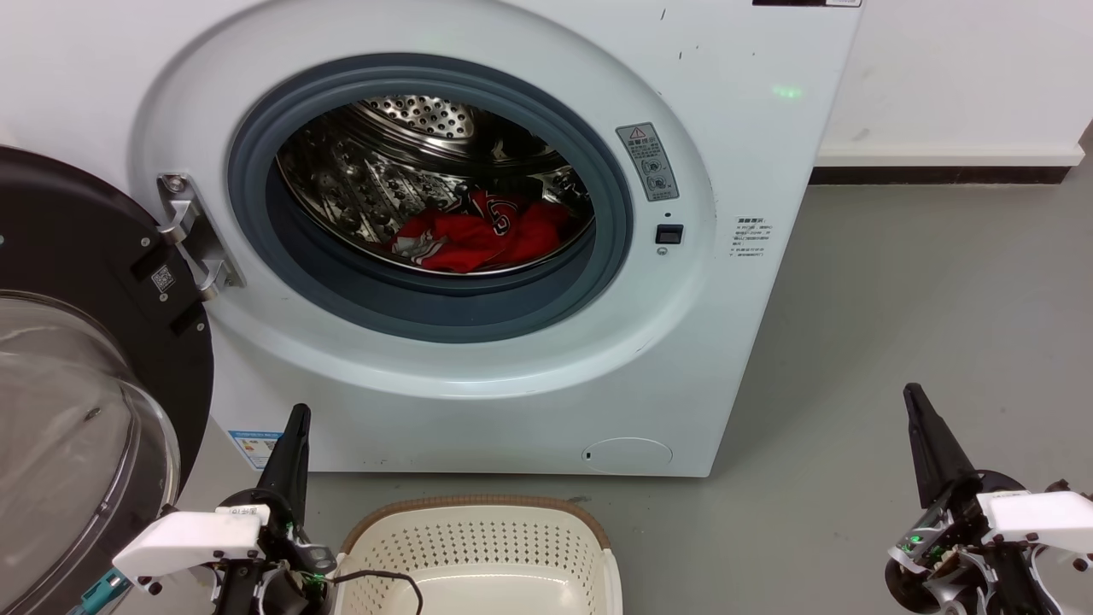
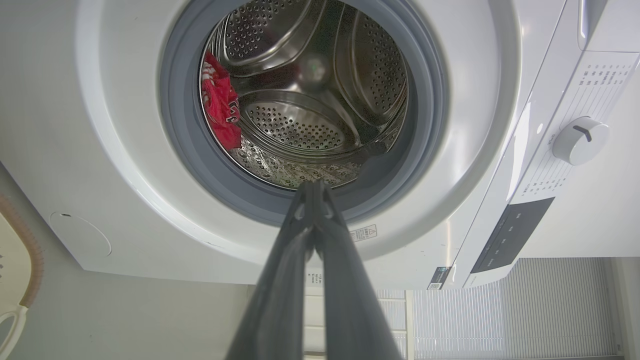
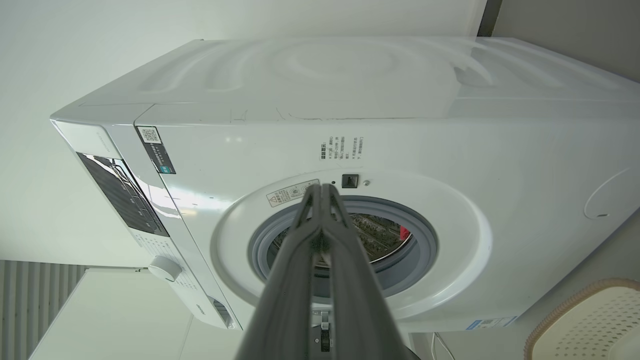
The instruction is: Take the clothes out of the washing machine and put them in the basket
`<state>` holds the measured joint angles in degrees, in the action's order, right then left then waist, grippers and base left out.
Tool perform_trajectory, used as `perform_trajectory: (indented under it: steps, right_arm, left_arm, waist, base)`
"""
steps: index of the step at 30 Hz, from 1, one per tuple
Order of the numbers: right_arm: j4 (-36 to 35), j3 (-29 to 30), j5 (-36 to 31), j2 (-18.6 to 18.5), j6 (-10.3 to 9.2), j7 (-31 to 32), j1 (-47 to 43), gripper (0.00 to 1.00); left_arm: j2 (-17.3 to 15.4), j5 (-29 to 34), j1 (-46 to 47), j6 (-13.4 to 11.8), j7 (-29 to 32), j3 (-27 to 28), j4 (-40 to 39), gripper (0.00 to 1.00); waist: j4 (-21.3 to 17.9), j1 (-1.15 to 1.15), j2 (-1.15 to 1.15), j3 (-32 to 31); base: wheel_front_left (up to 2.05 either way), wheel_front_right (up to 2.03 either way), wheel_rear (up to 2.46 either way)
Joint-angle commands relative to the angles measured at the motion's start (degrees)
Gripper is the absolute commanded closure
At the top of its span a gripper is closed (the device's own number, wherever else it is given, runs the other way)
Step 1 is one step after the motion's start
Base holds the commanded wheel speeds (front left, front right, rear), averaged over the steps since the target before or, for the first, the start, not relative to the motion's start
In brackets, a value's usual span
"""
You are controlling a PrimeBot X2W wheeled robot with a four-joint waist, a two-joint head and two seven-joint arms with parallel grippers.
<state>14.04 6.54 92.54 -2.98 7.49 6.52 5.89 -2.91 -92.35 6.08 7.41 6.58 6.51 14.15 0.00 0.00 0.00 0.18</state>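
Note:
The white washing machine (image 1: 512,384) stands with its porthole open; red clothes (image 1: 478,235) with white and black trim lie at the bottom of the steel drum. In the left wrist view the clothes (image 2: 220,107) sit at the drum's left. The cream basket (image 1: 482,555) with a brown rim rests on the floor in front of the machine, between my arms. My left gripper (image 1: 298,412) is shut and empty, low at the left beside the basket. My right gripper (image 1: 912,393) is shut and empty, low at the right over bare floor. Both point toward the machine (image 2: 125,150).
The machine's black-framed glass door (image 1: 77,384) hangs open at the left, close to my left arm. Grey floor (image 1: 897,299) stretches to the right of the machine up to a white wall with a dark skirting. The basket's rim (image 3: 575,305) shows at the right wrist view's corner.

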Motion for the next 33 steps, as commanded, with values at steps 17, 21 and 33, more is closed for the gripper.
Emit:
perform_trajectory:
  steps: [17,21,33]
  right_arm:
    - [0.1,0.0,-0.3,0.2,0.00,0.0,0.7,1.00]
    - [0.1,0.0,-0.3,0.2,0.00,0.0,0.7,1.00]
    - [-0.9,-0.7,0.5,0.0,0.01,-1.7,-0.5,0.00]
  left_arm:
    - [0.1,-0.1,0.3,0.3,0.1,0.1,-0.2,1.00]
    - [0.1,-0.1,0.3,0.3,0.1,0.1,-0.2,1.00]
    - [0.0,0.8,0.6,0.0,-1.6,-1.8,0.0,0.00]
  waist:
    - [0.0,0.00,0.00,0.0]
    - [0.0,0.00,0.00,0.0]
    - [0.0,0.00,0.00,0.1]
  base:
    - [0.00,0.00,0.00]
    - [0.00,0.00,0.00]
    - [0.00,0.00,0.00]
